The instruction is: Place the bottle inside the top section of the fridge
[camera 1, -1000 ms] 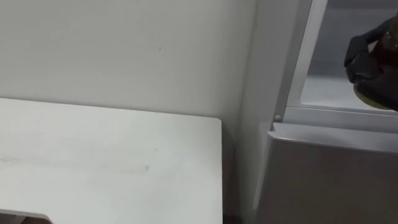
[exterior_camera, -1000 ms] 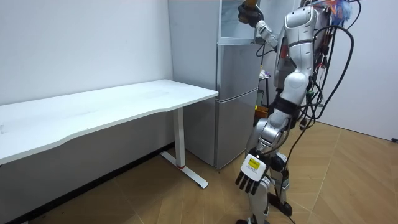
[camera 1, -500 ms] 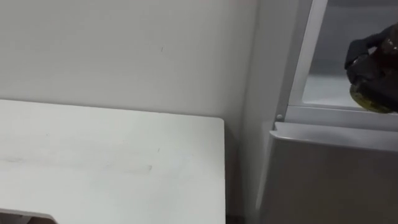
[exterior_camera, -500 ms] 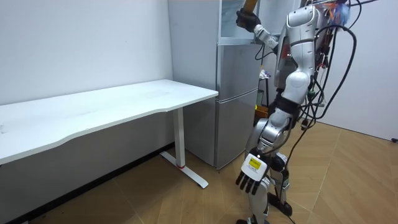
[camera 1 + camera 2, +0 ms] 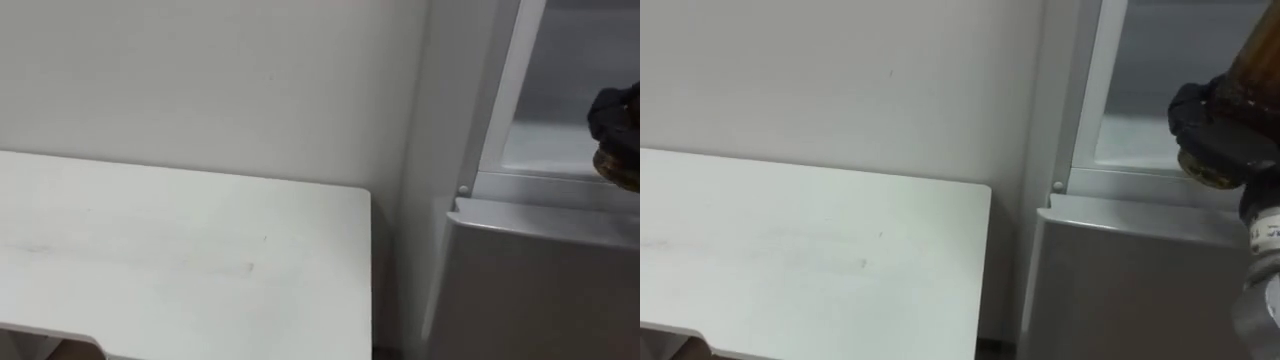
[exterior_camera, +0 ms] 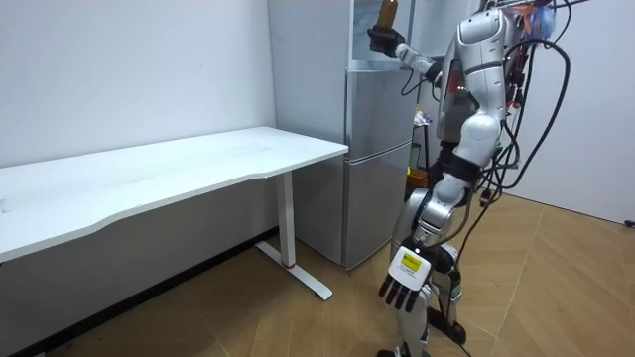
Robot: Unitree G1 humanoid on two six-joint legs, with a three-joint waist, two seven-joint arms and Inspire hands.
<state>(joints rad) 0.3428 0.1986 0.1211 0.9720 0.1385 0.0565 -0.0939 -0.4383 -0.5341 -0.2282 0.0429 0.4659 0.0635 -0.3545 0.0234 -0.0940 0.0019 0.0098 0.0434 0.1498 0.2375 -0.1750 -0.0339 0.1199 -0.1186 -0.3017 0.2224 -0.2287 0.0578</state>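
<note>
A brown bottle [image 5: 1252, 60] stands upright in my right hand [image 5: 1215, 125], whose dark fingers are curled round its lower part. The hand holds it at the front of the open upper fridge compartment [image 5: 1137, 142], just above the white shelf floor. In the room view the bottle [image 6: 387, 14] and right hand [image 6: 382, 40] are raised at the top of the grey fridge [image 6: 377, 149], with my arm stretched towards it. My left hand [image 6: 402, 285] hangs low beside my legs, fingers relaxed and holding nothing. The left eye view shows my right hand [image 5: 612, 112] at the right edge.
The shut lower fridge door [image 5: 1120, 280] lies below the compartment. A white table [image 5: 790, 260] stands against the wall, close to the fridge's left side. I stand on the wooden floor [image 6: 556, 288] in front of the fridge.
My right hand has carried the bottle further towards the upper compartment, to the room view's left. The eye view has shifted a little, so the fridge sits further right.
</note>
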